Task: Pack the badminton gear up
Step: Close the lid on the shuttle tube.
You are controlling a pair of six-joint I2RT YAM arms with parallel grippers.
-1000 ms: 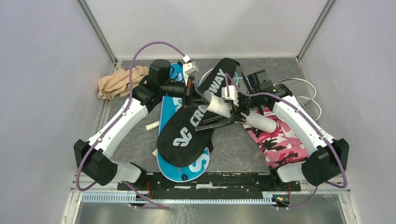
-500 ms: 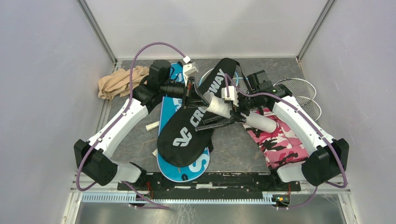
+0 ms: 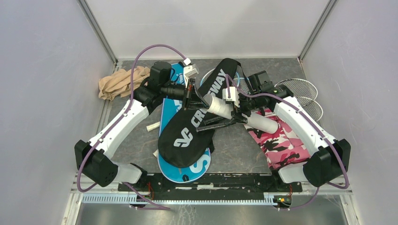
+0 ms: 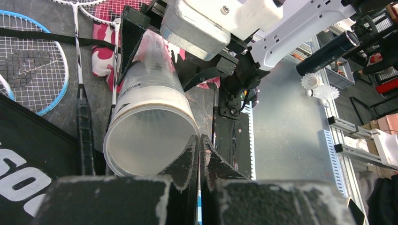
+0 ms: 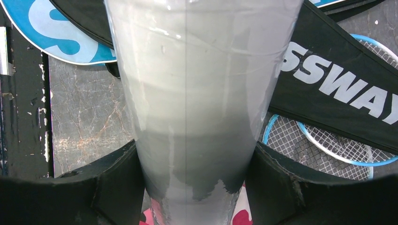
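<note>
The long white tube (image 3: pixel 264 123) is held off the table on a slant. Its long axis runs from above the pink camouflage cloth (image 3: pixel 284 143) up-left over the black CROSSWAY cover (image 3: pixel 187 133). The right gripper (image 5: pixel 195 185) is clamped around its middle (a finger on each side). Its open mouth faces the left gripper (image 4: pixel 199 144), whose fingers are pressed together just beside the rim.
</note>
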